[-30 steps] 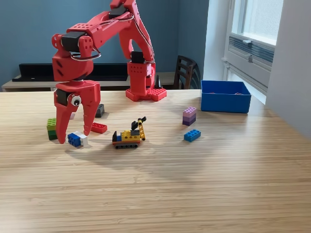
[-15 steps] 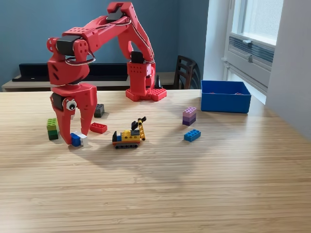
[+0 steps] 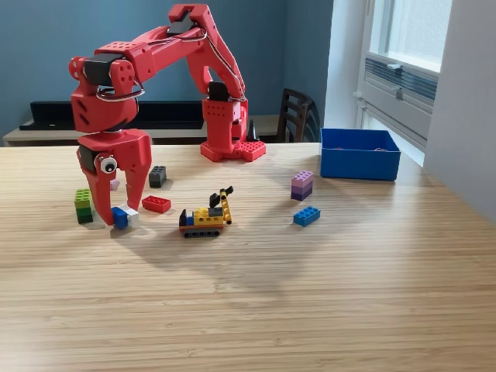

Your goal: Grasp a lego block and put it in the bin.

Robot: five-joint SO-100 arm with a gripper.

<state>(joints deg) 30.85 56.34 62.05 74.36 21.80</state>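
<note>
Exterior view, the only one. The bin [image 3: 360, 164] stands on the wooden table [image 3: 310, 294] at the exterior view's right, near the window wall. It is a blue, open-topped rectangular box with low walls. Only a strip of the inner far wall shows above the near rim; the floor of the bin is hidden, so its contents cannot be told.

The red arm [image 3: 167, 46] rises from its base [image 3: 230, 132] at the back of the table and reaches over to the exterior view's left. Its gripper [image 3: 114, 213] points straight down, the two fingers narrowly apart and set on either side of a blue and white lego block [image 3: 122, 216] resting on the table. The fingers look to be against the block and to grip it. The block is small, blue on one part and white on the other; its studs are not readable.

Just to the exterior view's left of the gripper stands a green block stack [image 3: 83, 204]. A red block [image 3: 156, 204] and a dark grey block [image 3: 158, 176] lie to its right. A small yellow lego vehicle [image 3: 204, 215] sits mid-table. Further right are a purple block stack [image 3: 302, 185] and a blue block [image 3: 306, 216], both well apart from the bin. A dark chair [image 3: 294, 115] stands behind the table, partly hidden by its edge.
</note>
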